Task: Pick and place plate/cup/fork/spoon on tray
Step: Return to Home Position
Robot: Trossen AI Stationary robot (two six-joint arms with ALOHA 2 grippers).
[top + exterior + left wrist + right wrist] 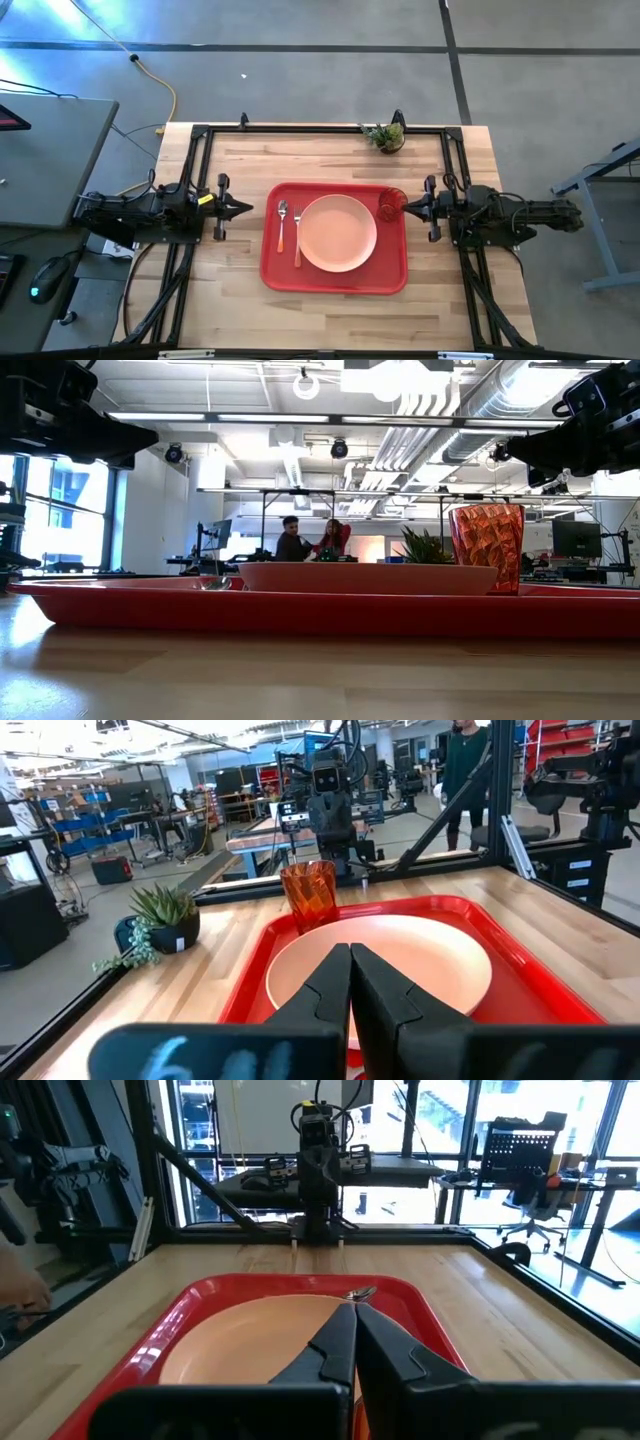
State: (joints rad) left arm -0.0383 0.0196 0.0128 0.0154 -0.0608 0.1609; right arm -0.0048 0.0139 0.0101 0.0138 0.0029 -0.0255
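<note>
The plate (338,233) lies in the middle of the tray (335,288). It looks light, hard and slippery, and is best held by its rim. The jaws of the left arm (160,212) and the right arm (500,212) are clenched and empty.

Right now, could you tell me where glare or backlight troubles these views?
High view: even light on the tray, glare on the floor at the top left. Low view: the cup glows, lit from behind. Right wrist view: bright windows at the back, highlights on the tray's rim.
</note>
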